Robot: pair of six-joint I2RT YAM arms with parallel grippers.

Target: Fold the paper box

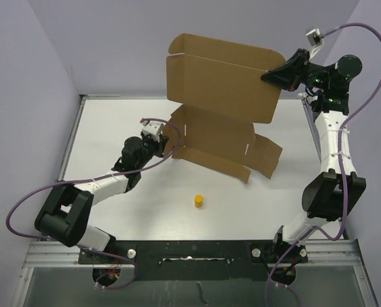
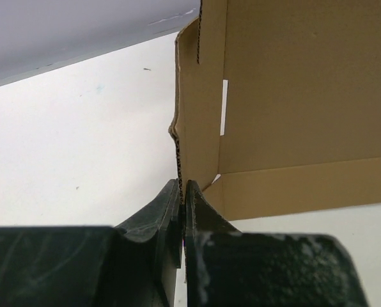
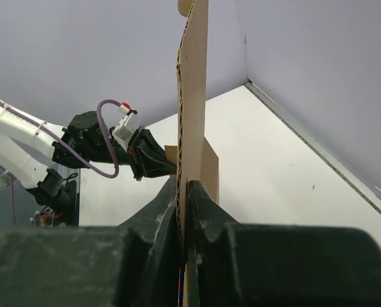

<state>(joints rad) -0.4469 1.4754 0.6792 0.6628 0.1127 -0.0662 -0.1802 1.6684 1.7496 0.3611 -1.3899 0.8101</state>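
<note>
The flat brown paper box [image 1: 222, 96] is held up above the far half of the white tabletop [image 1: 114, 134]. Its long side runs from left to right. The top half stands up and the bottom half bends down toward the arms. The left tool [image 1: 167, 142] is squeezed tight on the low left edge. The right tool [image 1: 267, 78] is squeezed tight on the high right edge. A small yellow cylinder [image 1: 198, 201] stands alone nearer the arms.

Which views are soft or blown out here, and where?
Top external: sharp, evenly lit, no glare on the plain brown cardboard paper box. Left wrist: white table nearly blown out, black left gripper soft. Right wrist: black right gripper and near box edge blurred, distant left arm sharper.
</note>
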